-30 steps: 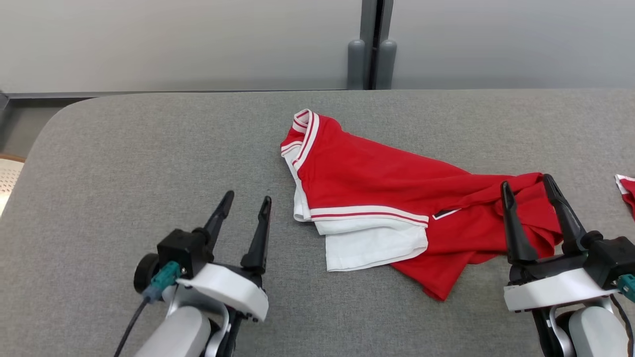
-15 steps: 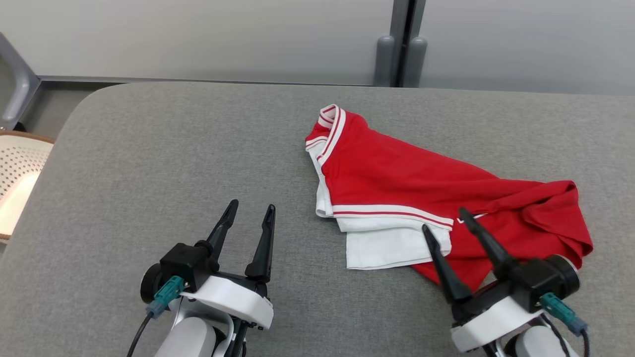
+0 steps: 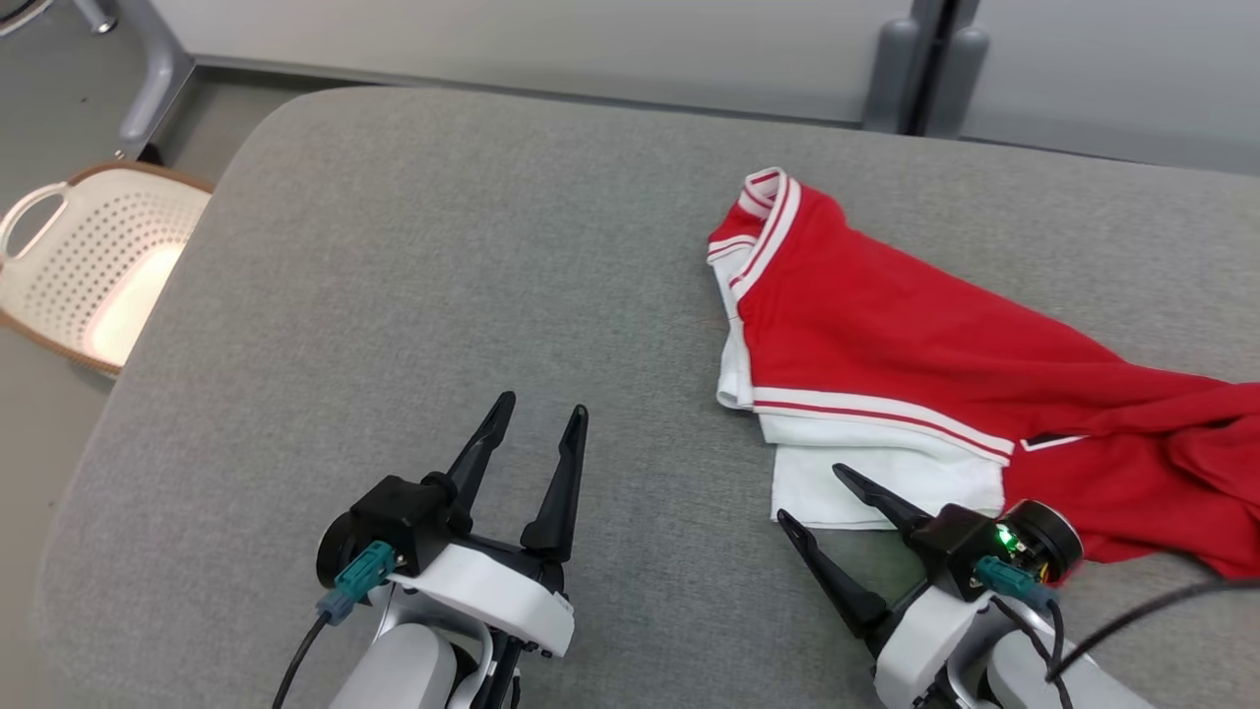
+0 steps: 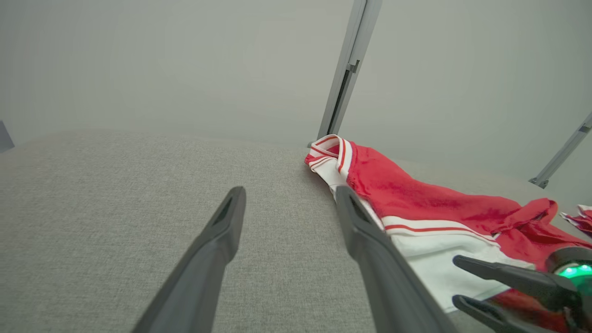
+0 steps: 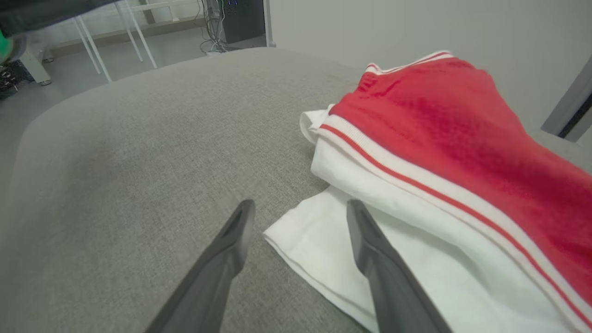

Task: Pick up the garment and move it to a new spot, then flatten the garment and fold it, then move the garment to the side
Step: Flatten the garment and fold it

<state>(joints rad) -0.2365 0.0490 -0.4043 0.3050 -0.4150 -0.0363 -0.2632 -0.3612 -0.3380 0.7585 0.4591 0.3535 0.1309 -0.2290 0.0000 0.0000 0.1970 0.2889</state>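
Nearest, at the left, the left gripper (image 3: 543, 404) hangs over bare grey table (image 3: 394, 295), fingers spread with nothing between them, pointing far and a little right. It is well apart from the garment (image 3: 886, 325). At the near right, the right gripper (image 3: 809, 492) is also released and empty, its fingers angled far and left at the garment's near left corner. In the right wrist view one finger (image 5: 370, 249) lies over the white flap (image 5: 323, 240) and the other over bare table; whether either touches cannot be told.

The garment lies on the right half of the table. Its white flap is nearest, then a white band with a red stripe (image 3: 876, 412), then the red body running off to the right, where it bunches into folds. Its striped collar (image 3: 768, 212) is the farthest part, towards the table's far edge.

On the floor left of the table stands a pale perforated basket (image 3: 89, 266). Beyond the far edge, a grey post (image 3: 925, 69) stands against a plain wall (image 3: 541, 39)
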